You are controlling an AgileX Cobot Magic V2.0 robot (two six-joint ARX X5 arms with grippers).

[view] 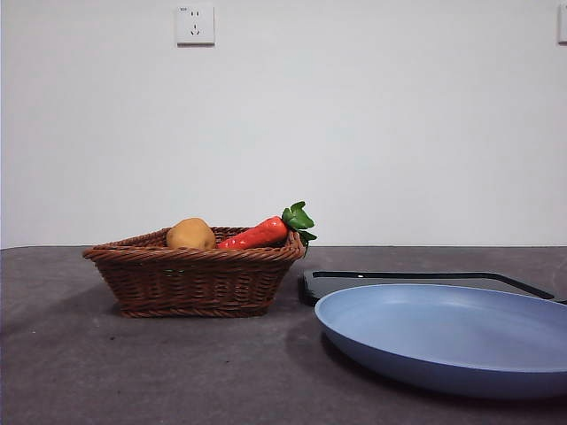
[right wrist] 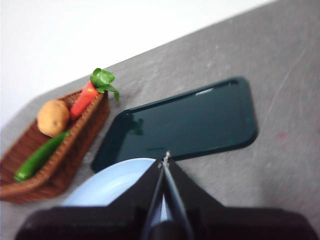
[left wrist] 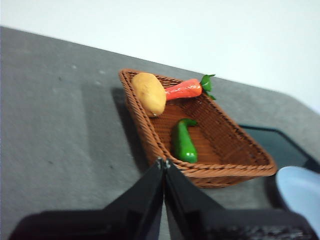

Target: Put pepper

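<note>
The dark-green pepper [left wrist: 183,140] lies inside the brown wicker basket [left wrist: 150,131], beside a tan potato [left wrist: 149,93] and a red-orange carrot with green leaves [left wrist: 184,89]. It also shows in the right wrist view [right wrist: 40,155]. In the front view the basket wall [view: 193,281] hides it. The blue plate [view: 461,336] sits to the right of the basket. My left gripper [left wrist: 164,163] is shut and empty, above the table near the basket's rim. My right gripper [right wrist: 165,158] is shut and empty, above the plate's edge [right wrist: 107,187].
A dark green-black tray [right wrist: 182,122] lies flat behind the plate; in the front view [view: 416,276] its rim and part of its surface show. The table is grey. A white wall with a socket [view: 195,25] stands behind.
</note>
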